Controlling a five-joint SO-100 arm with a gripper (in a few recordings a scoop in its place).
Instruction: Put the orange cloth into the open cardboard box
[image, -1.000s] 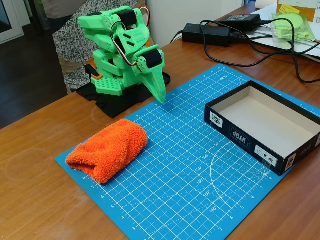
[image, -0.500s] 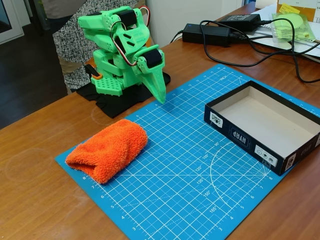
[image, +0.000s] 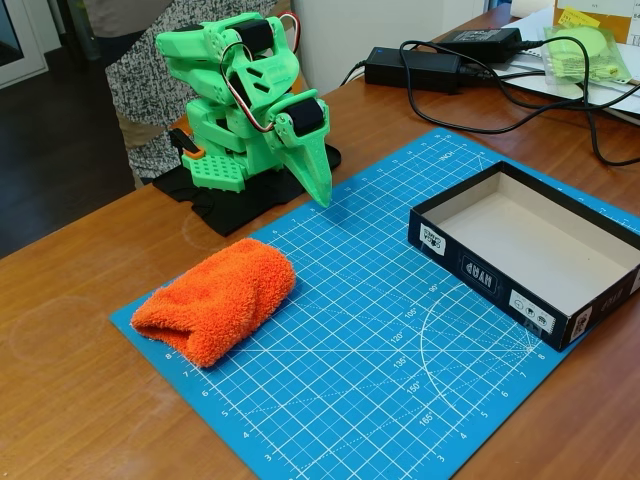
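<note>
Near left on the blue cutting mat (image: 380, 370), the orange cloth (image: 217, 299) lies in a soft oblong bundle, nothing touching it. Over to the right, well apart from it, sits the open cardboard box (image: 470, 271), pale inside and bare. Farther back, the green arm is folded up, its gripper (image: 320, 190) pointing down just above the mat's far edge, fingers pressed together, holding nothing. Beyond, black power adapters (image: 412, 67) and cables rest on the wooden table (image: 70, 400).

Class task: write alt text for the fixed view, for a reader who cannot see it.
An orange cloth lies on a blue cutting mat, left of an open cardboard box with nothing inside it. Behind them a folded green robot arm points its shut gripper down at the mat.
</note>
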